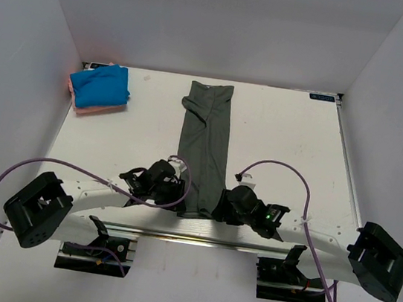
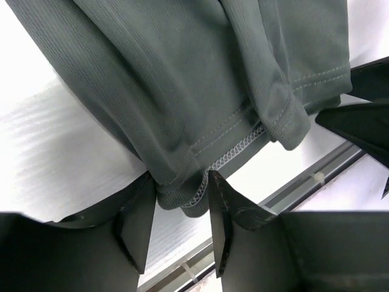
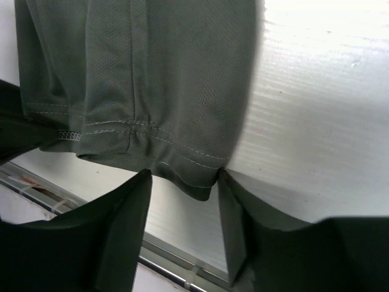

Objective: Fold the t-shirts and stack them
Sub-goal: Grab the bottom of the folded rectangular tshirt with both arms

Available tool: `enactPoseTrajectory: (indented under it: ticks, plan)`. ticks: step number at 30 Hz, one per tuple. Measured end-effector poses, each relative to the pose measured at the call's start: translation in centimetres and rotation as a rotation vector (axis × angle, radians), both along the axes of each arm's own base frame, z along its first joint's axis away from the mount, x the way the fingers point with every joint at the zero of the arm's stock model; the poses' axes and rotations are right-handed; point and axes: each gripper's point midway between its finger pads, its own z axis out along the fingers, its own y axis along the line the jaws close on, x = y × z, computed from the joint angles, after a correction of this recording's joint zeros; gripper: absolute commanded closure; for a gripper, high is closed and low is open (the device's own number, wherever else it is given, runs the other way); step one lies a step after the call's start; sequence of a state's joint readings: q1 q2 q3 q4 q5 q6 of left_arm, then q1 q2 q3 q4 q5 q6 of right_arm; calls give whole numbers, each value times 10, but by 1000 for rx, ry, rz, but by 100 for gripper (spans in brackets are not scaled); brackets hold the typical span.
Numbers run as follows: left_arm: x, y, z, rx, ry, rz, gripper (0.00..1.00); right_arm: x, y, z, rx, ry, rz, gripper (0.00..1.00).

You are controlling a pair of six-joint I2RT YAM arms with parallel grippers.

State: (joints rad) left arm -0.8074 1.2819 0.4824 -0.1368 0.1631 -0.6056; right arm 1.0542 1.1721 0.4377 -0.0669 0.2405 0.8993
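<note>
The dark grey-green t-shirt (image 1: 206, 144) lies folded into a long narrow strip down the middle of the table, collar end far, hem near. My left gripper (image 1: 181, 202) is at the hem's near-left corner. In the left wrist view its jaws (image 2: 181, 182) stand partly apart with the bunched hem corner (image 2: 182, 198) between the tips. My right gripper (image 1: 216, 213) is at the near-right corner. Its jaws (image 3: 183, 176) straddle the hem (image 3: 188, 176) with a gap showing. A folded bright blue t-shirt (image 1: 100, 84) rests on a salmon-pink one (image 1: 101, 109) at the far left.
The white table (image 1: 294, 134) is boxed in by grey walls on the left, right and far sides. A metal rail (image 1: 198, 232) runs along the near edge just in front of the hem. Purple cables (image 1: 289, 171) loop over both arms.
</note>
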Motion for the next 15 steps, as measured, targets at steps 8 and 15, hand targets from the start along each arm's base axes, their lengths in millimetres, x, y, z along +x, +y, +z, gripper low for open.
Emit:
enactPoseTrajectory:
  ticks: [8, 15]
  plan:
    - [-11, 2, -3, 25, 25, -1, 71, -2, 1, -7, 7, 9, 2, 79]
    - [-17, 4, -6, 32, 41, -12, 100, -1, 1, -9, 2, 10, -3, 100]
